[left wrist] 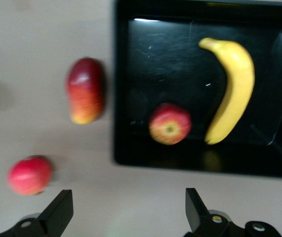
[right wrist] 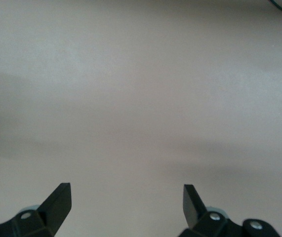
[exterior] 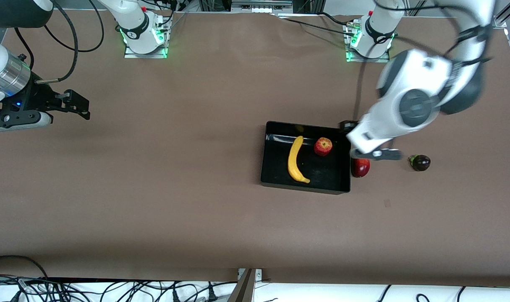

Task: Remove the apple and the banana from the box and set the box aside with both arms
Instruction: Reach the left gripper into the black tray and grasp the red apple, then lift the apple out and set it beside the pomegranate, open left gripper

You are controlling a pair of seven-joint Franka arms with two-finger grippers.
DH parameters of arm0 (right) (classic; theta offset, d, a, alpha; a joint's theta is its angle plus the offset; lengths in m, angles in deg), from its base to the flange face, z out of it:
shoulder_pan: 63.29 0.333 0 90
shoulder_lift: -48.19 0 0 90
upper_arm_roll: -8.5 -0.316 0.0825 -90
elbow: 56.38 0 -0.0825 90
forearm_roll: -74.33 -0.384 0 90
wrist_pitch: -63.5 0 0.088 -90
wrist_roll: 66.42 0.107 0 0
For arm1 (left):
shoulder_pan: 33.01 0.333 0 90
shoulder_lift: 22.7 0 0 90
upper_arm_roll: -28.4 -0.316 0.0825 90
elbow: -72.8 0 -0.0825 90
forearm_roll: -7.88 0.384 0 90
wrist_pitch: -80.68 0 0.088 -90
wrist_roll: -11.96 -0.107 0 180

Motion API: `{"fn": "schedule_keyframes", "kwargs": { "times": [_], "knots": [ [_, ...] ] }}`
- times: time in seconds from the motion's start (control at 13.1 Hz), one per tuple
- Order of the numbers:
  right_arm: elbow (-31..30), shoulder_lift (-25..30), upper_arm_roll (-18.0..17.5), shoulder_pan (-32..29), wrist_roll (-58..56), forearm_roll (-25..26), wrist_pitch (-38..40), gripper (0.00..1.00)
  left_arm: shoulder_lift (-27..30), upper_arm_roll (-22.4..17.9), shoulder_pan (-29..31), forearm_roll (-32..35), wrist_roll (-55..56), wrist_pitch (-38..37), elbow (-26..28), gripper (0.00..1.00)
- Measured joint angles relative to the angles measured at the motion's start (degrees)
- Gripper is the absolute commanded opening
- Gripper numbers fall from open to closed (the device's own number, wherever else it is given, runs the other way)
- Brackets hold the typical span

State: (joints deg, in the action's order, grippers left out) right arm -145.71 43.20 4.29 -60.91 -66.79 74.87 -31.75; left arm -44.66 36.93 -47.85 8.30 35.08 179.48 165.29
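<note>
Black box [exterior: 271, 167] is sitting on the brown table [exterior: 175, 201], toward the left arm's end. Banana [exterior: 295, 159] is lying inside the box, curved, on the side toward the right arm's end. Apple [exterior: 323, 146] is resting in the box too, beside the banana and apart from it, farther from the front camera than the banana's lower tip.

A red-and-yellow mango-like fruit [exterior: 360, 167] is lying on the table just beside the box's wall, at the left arm's end. A dark purple fruit [exterior: 420, 162] is lying farther out from the box that same way. The left wrist view is also showing a round red fruit [left wrist: 29, 175] on the table near the mango-like one.

Left gripper [left wrist: 128, 210] is hanging over the table by the box's edge, fingers spread wide, gripping nothing. Right gripper [right wrist: 126, 205] is waiting over bare table well apart from the box, fingers likewise spread and empty.
</note>
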Motion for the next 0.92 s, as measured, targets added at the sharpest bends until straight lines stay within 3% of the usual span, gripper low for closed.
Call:
{"fn": "schedule_keyframes", "kwargs": {
  "times": [0.31, 0.61, 0.92],
  "knots": [
    [0.0, 0.0, 0.0, 0.0, 0.0, 0.0, 0.0, 1.00, -6.8, 0.0, -4.1, 2.2, 4.0, 11.4, 2.1, 1.00],
    [0.0, 0.0, 0.0, 0.0, 0.0, 0.0, 0.0, 1.00, -7.8, -0.3, -3.9, 2.3, 4.0, 25.7, 12.6, 1.00],
    [0.0, 0.0, 0.0, 0.0, 0.0, 0.0, 0.0, 1.00, -7.8, -0.3, -3.9, 2.4, 4.0, 32.0, 18.1, 0.97]
  ]
}}
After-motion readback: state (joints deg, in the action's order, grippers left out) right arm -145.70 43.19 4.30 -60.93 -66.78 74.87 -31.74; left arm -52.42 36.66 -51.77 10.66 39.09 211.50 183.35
